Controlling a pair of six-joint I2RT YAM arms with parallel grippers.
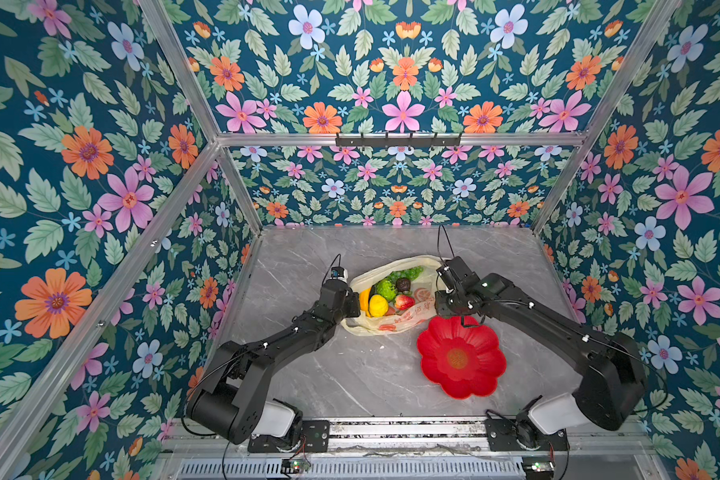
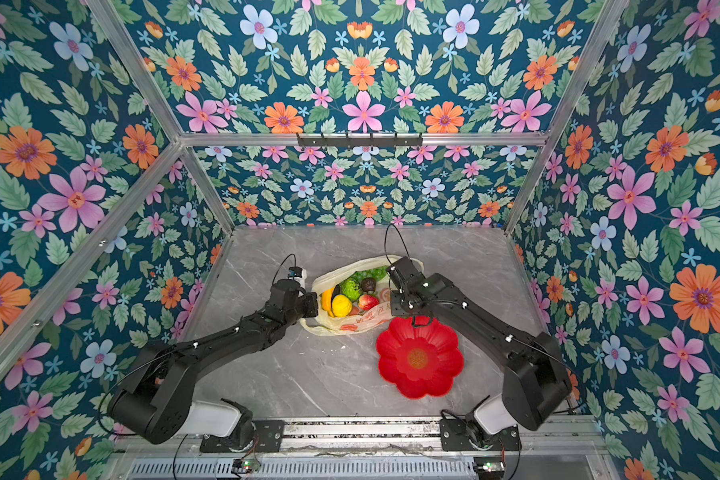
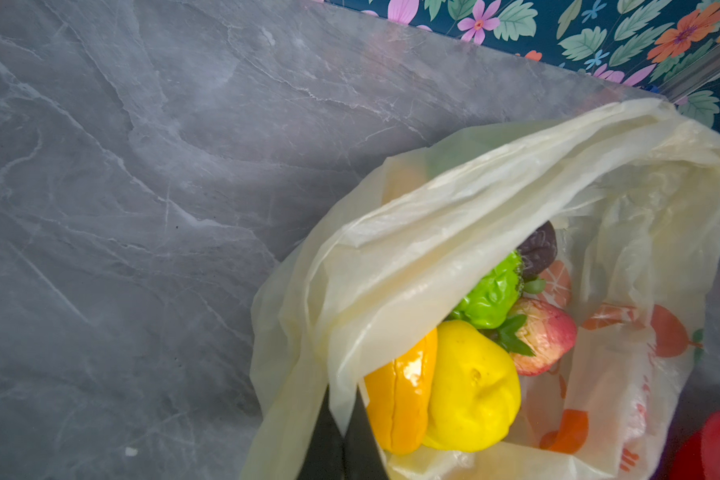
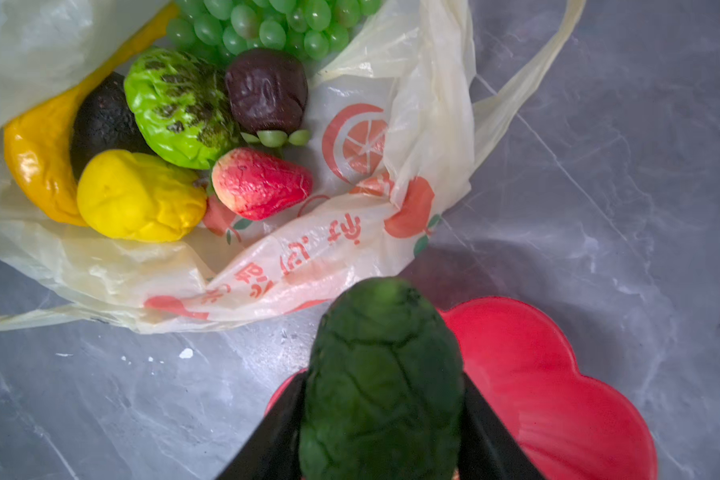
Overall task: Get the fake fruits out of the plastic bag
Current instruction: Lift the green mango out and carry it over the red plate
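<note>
Cream-yellow film, thin and see-through, makes up the one plastic bag [image 4: 425, 137], which lies open on the grey marble table [image 1: 350, 374] between the two arms. Seven fake fruits lie inside it, counted from the right wrist view: one orange-yellow banana [image 4: 38, 166], one yellow lemon [image 4: 138, 197], one bumpy lime-green ball [image 4: 175, 108], one dark brown piece [image 4: 267, 89], one blackish piece [image 4: 100, 120] wedged between banana and ball, one red fruit [image 4: 262, 183] and one green grape bunch [image 4: 267, 25] at the bag's far end (the small green bits beside the red fruit are the dark brown piece's leafy cap).

An eighth fruit is out of the bag: the green avocado-like piece [image 4: 381, 340] is clamped between the two black fingers of the right gripper [image 4: 385, 386], over the far rim of the single red flower-shaped plate [image 1: 460, 361]. That plate sits on the table just beside the bag's printed side.

Over on the other side, the left gripper [image 3: 342, 415] is clenched on the bag's rim, with the film pinched between its fingers. From there a broad fold of the bag droops over the opening and hides much of the banana and all of the grapes in the left wrist view. One loop handle [image 4: 528, 83] lies spread on the table.
</note>
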